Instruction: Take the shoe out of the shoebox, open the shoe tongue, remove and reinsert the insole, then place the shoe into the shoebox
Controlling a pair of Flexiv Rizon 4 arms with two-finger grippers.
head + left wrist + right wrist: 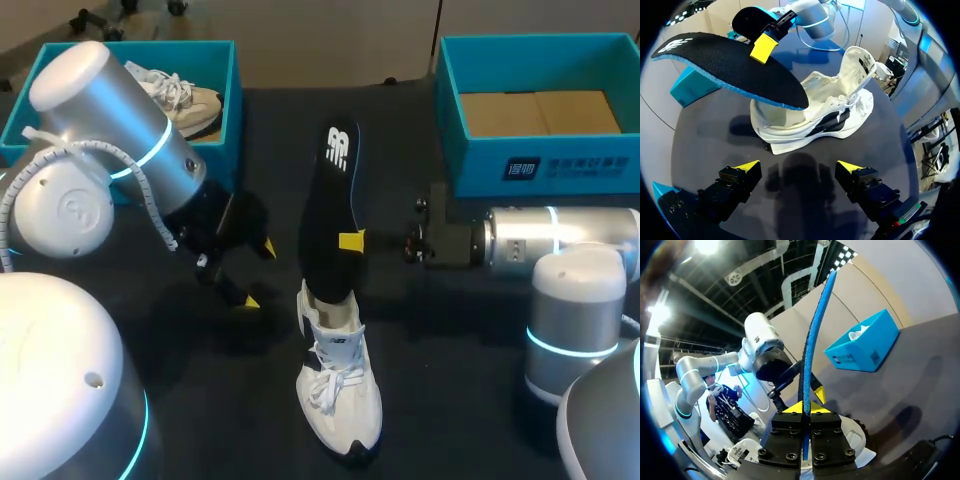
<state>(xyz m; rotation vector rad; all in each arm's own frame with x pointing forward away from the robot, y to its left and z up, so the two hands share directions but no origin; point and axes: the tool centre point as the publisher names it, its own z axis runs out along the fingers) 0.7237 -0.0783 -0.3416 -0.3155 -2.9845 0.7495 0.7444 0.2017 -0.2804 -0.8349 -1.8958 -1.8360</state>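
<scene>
The white sneaker (338, 395) stands upright on its sole on the dark surface (450, 350), in the lower middle of the frame in the head view, toe toward the bottom edge. In the left wrist view the sneaker (815, 120) lies ahead of the left pincer, and its tongue is lifted up and back, so the mouth of the shoe is open.

The black insole (330, 200) with blue edge is in the air above the surface, in the middle of the frame. Its one end is over the mouth of the sneaker; whether it touches the shoe I cannot tell. The right pincer (350, 241) grips the insole from two sides near its middle. In the right wrist view the insole (812, 340) rises edge-on from between the closed fingers of the right pincer (804, 407). In the left wrist view the insole (730, 65) hangs over the heel side of the sneaker.

The left pincer (259, 273) is at the left of the sneaker, near it but apart, with fingers spread and nothing between them; the left wrist view shows the same (797, 167).

The left shoebox (225, 110), blue, is in the upper left and contains a second sneaker (185, 100). The right shoebox (530, 160), also blue, is in the upper right, with brown cardboard inside.
</scene>
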